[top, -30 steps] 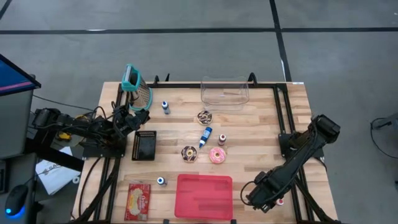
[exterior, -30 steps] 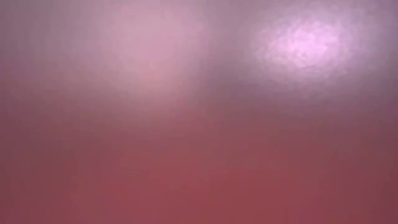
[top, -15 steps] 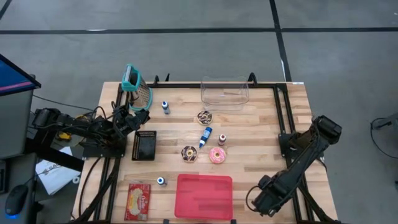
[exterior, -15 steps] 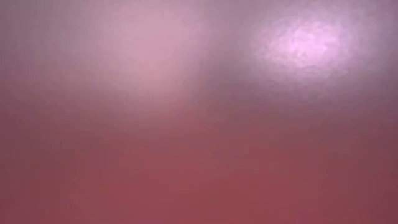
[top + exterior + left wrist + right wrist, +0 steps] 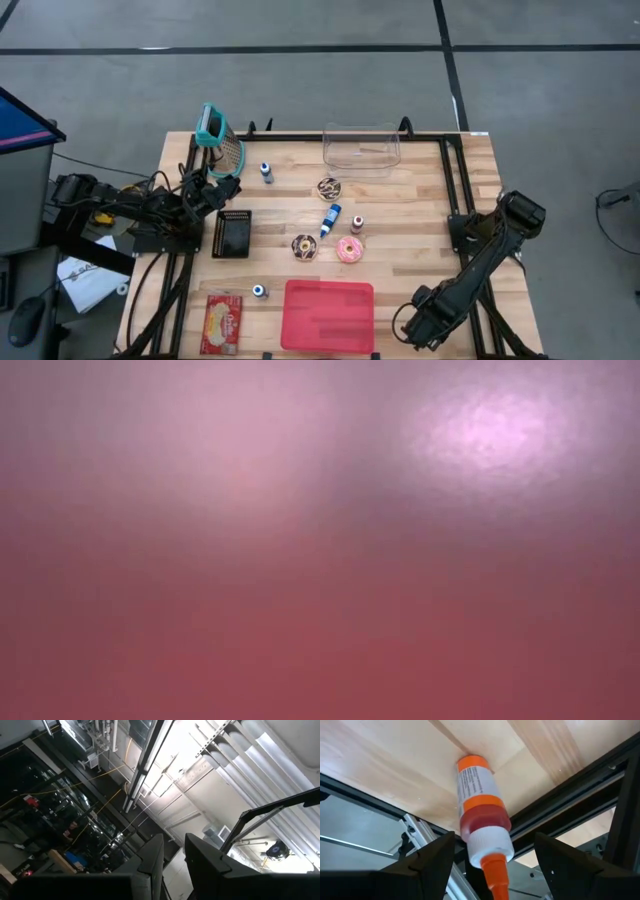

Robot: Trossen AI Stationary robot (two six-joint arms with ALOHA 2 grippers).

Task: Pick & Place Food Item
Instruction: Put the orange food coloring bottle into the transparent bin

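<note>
A small bottle [image 5: 480, 815] with an orange label, red contents, a white cap and an orange nozzle stands on its base on the wooden table, close to the black frame rail at the near right corner. My right gripper [image 5: 492, 857] [image 5: 420, 325] hangs open over it, nozzle toward the wrist, one finger on either side and neither touching. My left gripper [image 5: 172, 865] [image 5: 215, 188] waits at the table's left by the grater, pointing up at the ceiling, with a narrow empty gap between its fingers. The low view is only a red haze.
A red tray [image 5: 328, 316] lies at the near middle and a snack packet [image 5: 222, 322] at the near left. A pink donut [image 5: 350, 250], two brown donuts [image 5: 304, 247], a blue bottle [image 5: 330, 220] and small bottles sit mid-table. A clear tub [image 5: 361, 147] and grater [image 5: 218, 140] stand at the far side.
My right gripper has gone down and a little toward the table's near edge, closing on the orange-labelled bottle, its fingers still wide apart.
</note>
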